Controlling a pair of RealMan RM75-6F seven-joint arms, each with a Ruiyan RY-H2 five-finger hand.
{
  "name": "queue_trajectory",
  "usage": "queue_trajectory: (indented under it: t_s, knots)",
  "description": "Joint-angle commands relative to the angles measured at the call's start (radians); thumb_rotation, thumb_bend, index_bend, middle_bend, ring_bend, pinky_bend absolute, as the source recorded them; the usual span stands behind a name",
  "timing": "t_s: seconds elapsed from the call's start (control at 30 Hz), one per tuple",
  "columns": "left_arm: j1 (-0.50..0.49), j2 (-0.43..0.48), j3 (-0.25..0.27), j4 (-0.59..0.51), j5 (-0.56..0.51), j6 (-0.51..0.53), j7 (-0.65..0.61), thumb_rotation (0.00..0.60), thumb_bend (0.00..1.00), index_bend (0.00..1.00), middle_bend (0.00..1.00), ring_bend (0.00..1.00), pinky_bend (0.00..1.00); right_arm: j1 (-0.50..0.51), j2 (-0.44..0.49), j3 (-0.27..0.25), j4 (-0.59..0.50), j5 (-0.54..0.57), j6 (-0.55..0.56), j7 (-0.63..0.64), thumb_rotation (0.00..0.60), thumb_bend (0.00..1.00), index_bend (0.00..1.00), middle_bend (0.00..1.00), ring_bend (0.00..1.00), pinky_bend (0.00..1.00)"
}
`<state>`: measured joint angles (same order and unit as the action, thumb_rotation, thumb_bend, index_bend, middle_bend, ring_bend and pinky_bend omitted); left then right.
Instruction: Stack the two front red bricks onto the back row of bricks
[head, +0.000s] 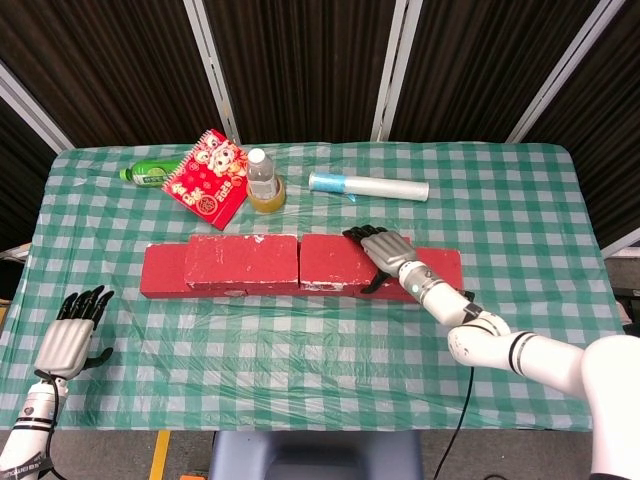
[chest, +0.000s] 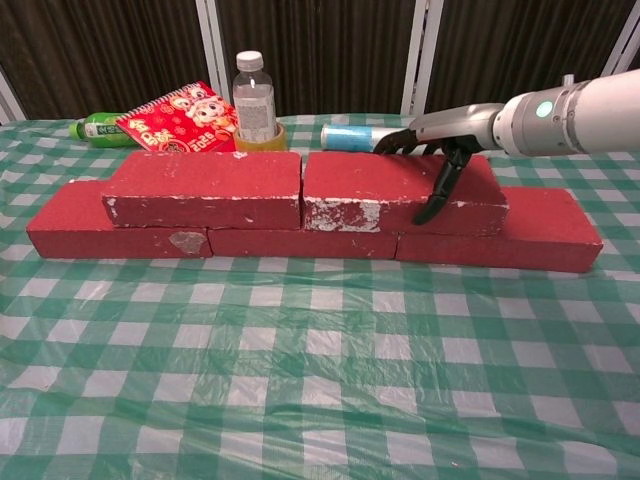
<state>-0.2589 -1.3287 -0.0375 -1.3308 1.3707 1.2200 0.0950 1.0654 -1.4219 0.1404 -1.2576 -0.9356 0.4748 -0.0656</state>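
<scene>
Both red bricks (chest: 200, 187) sit stacked on the back row (chest: 310, 240) at desk centre, right hand (chest: 440, 135) resting on the 3 o'clock brick (chest: 400, 190), left hand (head: 70, 335) open at 8 o'clock.

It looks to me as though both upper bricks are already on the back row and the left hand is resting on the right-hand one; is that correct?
Not quite: it is the right hand, not the left, that rests on the right-hand upper brick, as the chest view shows. The left hand hovers open near the table's front left corner in the head view. Both upper bricks, including the left one, do sit on the back row.
</scene>
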Motion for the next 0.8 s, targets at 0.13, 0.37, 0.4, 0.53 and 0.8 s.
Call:
queue_trajectory:
  t_s: [0.13,0.37,0.4,0.53,0.8]
  knots:
    - [0.002,0.001,0.001,-0.003,0.003,0.005,0.002,0.600,0.25,0.00,0.00,0.00,0.04,-0.022,0.055,0.004,-0.073,-0.008,0.045,0.003,0.600,0.07,0.00,0.05,0.00,0.16]
    - [0.008,0.005,0.005,-0.016,0.019,0.027,0.013,0.600,0.25,0.00,0.00,0.00,0.04,-0.161,0.189,-0.023,-0.193,-0.166,0.237,0.035,0.600,0.06,0.00,0.00,0.00,0.05]
    - [0.009,0.005,0.006,-0.018,0.021,0.029,0.013,0.600,0.25,0.00,0.00,0.00,0.04,-0.181,0.205,-0.034,-0.196,-0.182,0.255,0.038,0.600,0.06,0.00,0.00,0.00,0.05]
    - [0.008,0.004,0.008,-0.021,0.025,0.028,0.014,0.600,0.25,0.00,0.00,0.00,0.04,-0.251,0.258,-0.071,-0.188,-0.232,0.293,0.081,0.600,0.06,0.09,0.00,0.00,0.04]
    - [0.001,-0.006,0.010,-0.019,0.024,0.013,0.019,0.600,0.25,0.00,0.00,0.00,0.04,-0.316,0.263,-0.133,-0.133,-0.331,0.286,0.127,0.600,0.06,0.21,0.00,0.00,0.02]
